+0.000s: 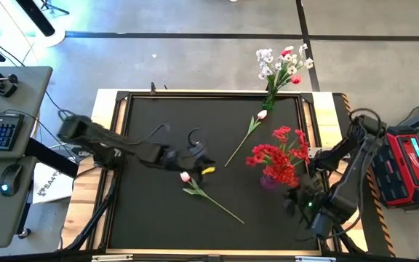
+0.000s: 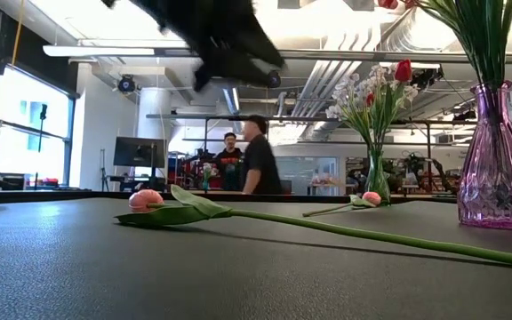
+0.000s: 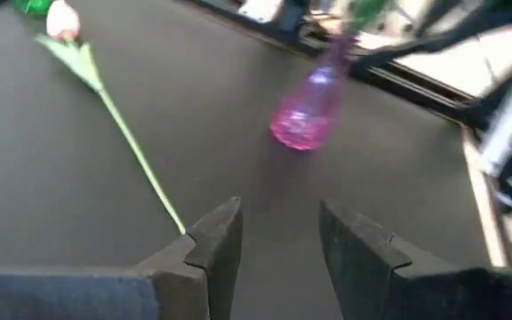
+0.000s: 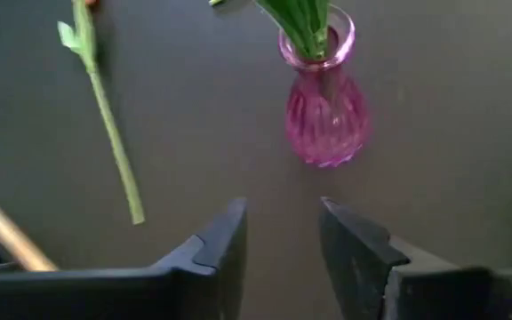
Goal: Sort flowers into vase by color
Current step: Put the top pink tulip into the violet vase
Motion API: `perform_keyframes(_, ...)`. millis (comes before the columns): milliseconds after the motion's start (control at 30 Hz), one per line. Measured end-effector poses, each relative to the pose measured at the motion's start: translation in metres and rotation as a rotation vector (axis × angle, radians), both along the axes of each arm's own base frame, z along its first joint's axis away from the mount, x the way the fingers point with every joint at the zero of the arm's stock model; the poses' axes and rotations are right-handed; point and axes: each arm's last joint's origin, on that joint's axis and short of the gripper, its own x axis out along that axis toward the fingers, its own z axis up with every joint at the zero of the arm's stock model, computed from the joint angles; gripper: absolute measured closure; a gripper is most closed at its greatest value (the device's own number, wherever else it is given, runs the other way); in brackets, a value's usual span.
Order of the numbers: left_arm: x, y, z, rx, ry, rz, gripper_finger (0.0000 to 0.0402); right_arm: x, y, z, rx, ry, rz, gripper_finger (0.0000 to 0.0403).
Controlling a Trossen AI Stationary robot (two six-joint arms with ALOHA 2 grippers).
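Two pink tulips lie flat on the black mat: one near the middle [image 1: 185, 176] [image 2: 145, 200], one farther back [image 1: 262, 114] [image 2: 372, 197]. The back tulip's stem [image 3: 132, 142] ends beside my left fingers. A purple glass vase [image 1: 270, 182] [image 2: 496, 169] [image 3: 305, 120] [image 4: 323, 116] holds the red bunch [image 1: 275, 156]. A green vase [image 1: 271, 94] [image 2: 376, 178] at the far edge holds white-lavender sprigs and a red tulip. My left gripper [image 1: 202, 161] [image 3: 278, 236] hovers open mid-table. My right gripper [image 1: 297, 196] [image 4: 283, 236] is open, just near-right of the purple vase.
The near tulip's stem [image 4: 114, 151] runs toward the table's near right, close to the purple vase. The mat has a raised black frame [image 1: 326, 124]. A desk with a keyboard and mouse [image 1: 6, 131] stands off the left edge. People [image 2: 252, 156] stand in the room beyond.
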Motion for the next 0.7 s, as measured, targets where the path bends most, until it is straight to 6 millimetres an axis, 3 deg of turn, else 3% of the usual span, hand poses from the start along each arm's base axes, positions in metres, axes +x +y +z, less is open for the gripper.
perform_keyframes(100, 0.026, 0.022, -0.020, -0.001, 0.054, 0.060, 0.0255, -0.003, -0.005, 0.012, 0.103, -0.046, -0.023, 0.0269)
perform_keyframes(433, 0.097, 0.089, -0.055, 0.034, 0.111, 0.143, 0.0230, -0.008, -0.017, 0.027, 0.165, -0.099, -0.018, 0.0270)
perform_keyframes(700, 0.134, 0.126, -0.090, 0.024, 0.135, 0.220, 0.0216, -0.007, -0.015, 0.028, 0.203, -0.116, -0.042, 0.0270)
